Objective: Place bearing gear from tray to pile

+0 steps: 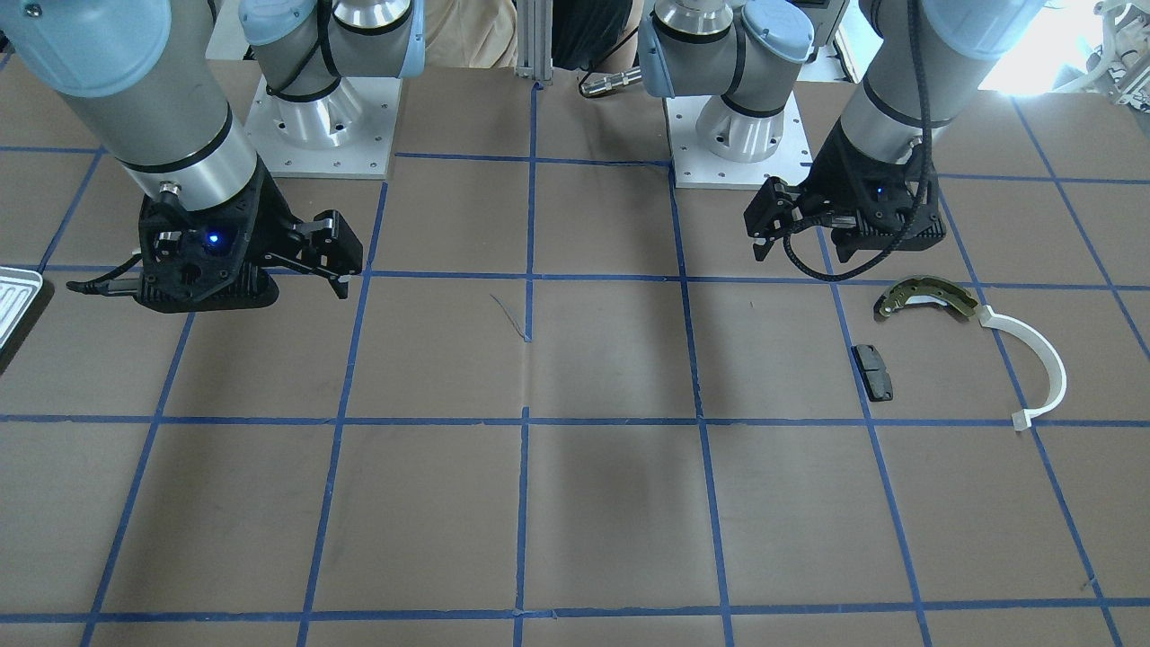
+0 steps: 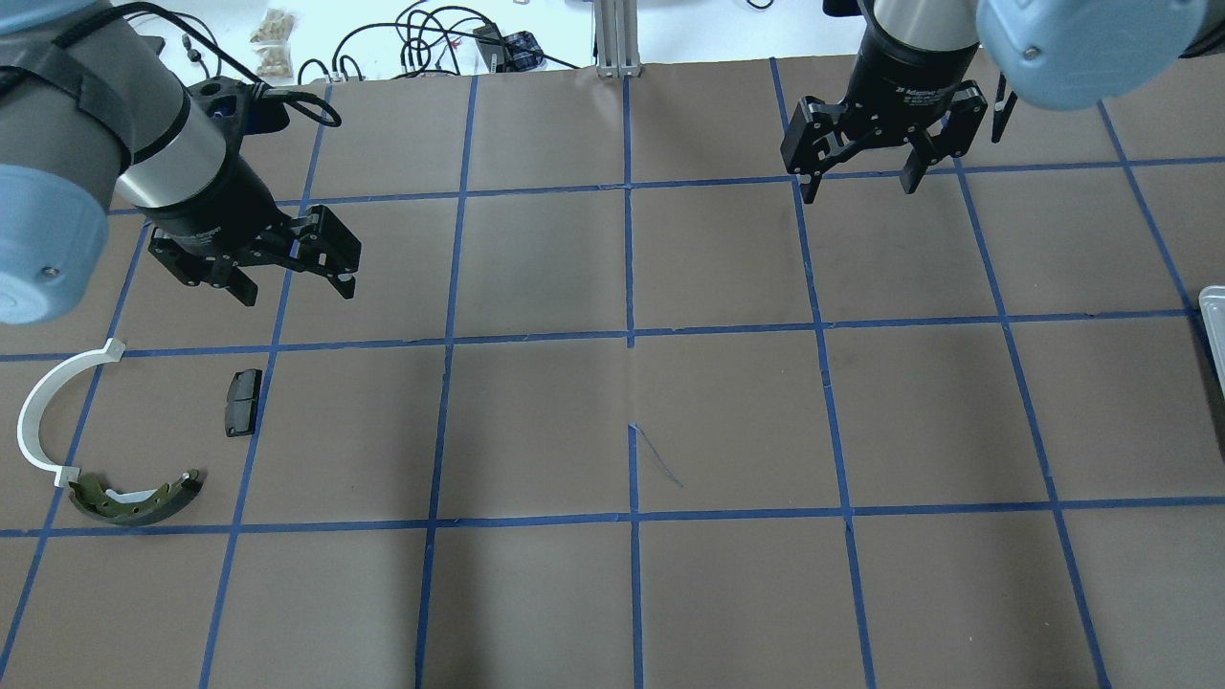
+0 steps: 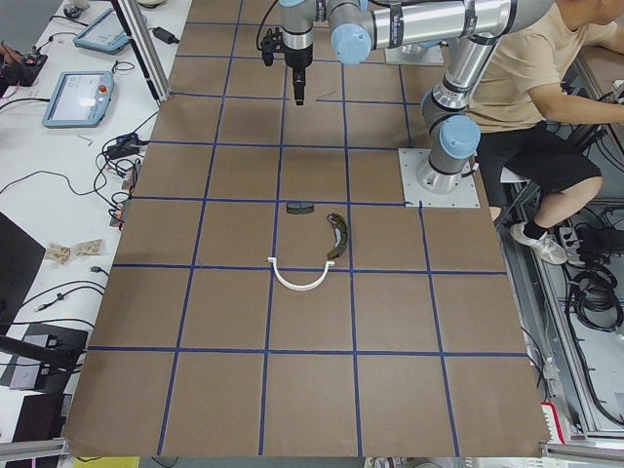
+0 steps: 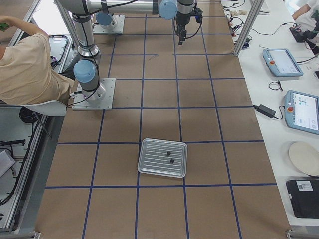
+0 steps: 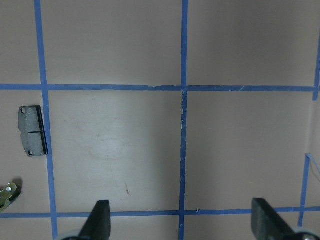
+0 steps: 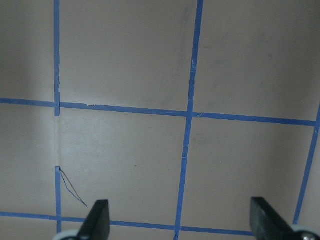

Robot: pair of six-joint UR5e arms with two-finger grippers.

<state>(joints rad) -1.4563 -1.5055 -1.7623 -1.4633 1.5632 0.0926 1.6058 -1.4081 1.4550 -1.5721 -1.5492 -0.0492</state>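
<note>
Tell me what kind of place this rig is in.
Probably a robotics lab cell: a brown table gridded with blue tape, blue-framed touchscreen teach pendants on a white side bench, and a seated person in a tan shirt beside the arm bases.

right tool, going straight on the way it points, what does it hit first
Likely the brown tabletop with blue tape lines: the right tool points down at it, and its wrist view shows nothing between.

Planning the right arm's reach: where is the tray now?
The tray lies flat at the table's end on the robot's right. It is seen whole only in the exterior right view, with two small dark parts on it.
</note>
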